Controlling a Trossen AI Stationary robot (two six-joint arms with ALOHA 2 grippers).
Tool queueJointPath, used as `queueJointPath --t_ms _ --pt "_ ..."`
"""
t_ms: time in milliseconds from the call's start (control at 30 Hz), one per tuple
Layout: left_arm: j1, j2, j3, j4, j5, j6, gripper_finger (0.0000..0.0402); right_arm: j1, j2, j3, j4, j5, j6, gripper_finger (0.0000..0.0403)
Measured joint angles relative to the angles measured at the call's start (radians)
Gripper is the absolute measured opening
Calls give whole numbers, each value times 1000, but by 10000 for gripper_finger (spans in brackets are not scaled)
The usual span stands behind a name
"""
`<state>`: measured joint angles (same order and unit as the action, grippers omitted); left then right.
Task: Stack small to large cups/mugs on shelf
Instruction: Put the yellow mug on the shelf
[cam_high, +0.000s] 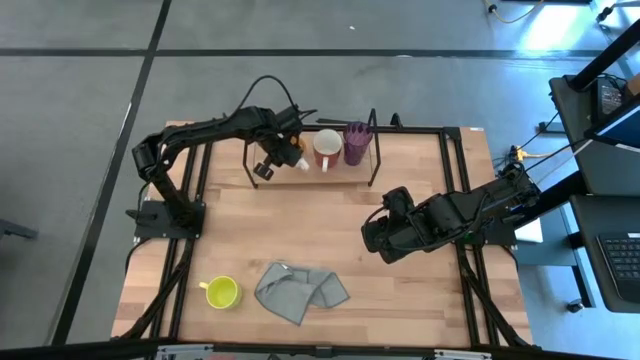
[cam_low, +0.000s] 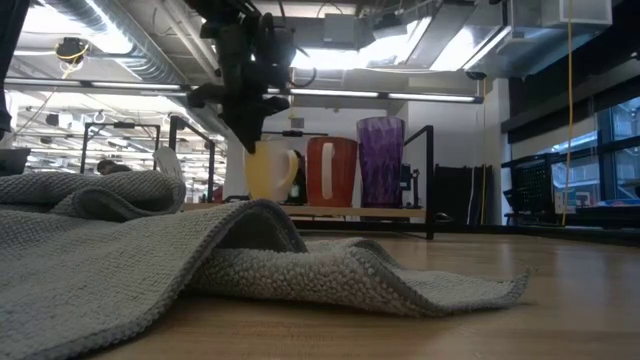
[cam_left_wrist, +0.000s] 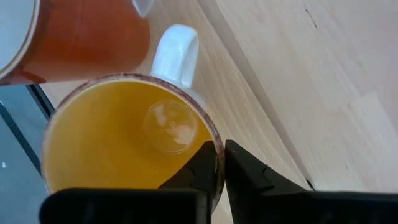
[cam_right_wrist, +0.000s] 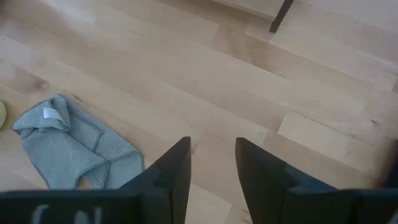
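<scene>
My left gripper (cam_high: 290, 152) reaches over the shelf (cam_high: 372, 170) at the table's far side and is shut on the orange mug (cam_low: 268, 170), which has an orange-yellow inside and a white handle. Beside it on the shelf's wooden base (cam_low: 400, 212) stand a red mug with a white inside (cam_high: 327, 150) and the purple tumbler (cam_high: 357, 143). The yellow-green mug (cam_high: 221, 292) stands on the table near the front left. My right gripper (cam_high: 372, 238) is open and empty over the table right of the middle. My left gripper holds the orange mug by its rim (cam_left_wrist: 217, 152), about a quarter turn round from the white handle (cam_left_wrist: 180, 50). One finger (cam_left_wrist: 200, 168) is inside the mug and one (cam_left_wrist: 252, 177) outside. The fingers come from above, pointing down. The mug is upright; whether its bottom rests on the shelf's base, I cannot tell.
A crumpled grey cloth (cam_high: 300, 292) lies near the table's front, right of the yellow-green mug, and fills the low view's foreground (cam_low: 150, 250). Black rails (cam_high: 455, 190) run along the table's sides. Bare wood lies between the shelf and the cloth.
</scene>
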<state>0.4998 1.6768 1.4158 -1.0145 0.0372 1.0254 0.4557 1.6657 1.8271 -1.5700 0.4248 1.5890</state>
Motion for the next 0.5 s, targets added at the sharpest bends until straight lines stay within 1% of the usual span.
queueJointPath --t_ms 267,333,500 --pt "-26 0 1 10 -28 -3 56 0 0 0 0 -5 0 127" --pt "-29 -1 1 17 -33 -7 59 0 0 0 0 -6 0 127" --pt "-35 -1 1 21 -91 -24 57 0 0 0 0 -6 0 127"
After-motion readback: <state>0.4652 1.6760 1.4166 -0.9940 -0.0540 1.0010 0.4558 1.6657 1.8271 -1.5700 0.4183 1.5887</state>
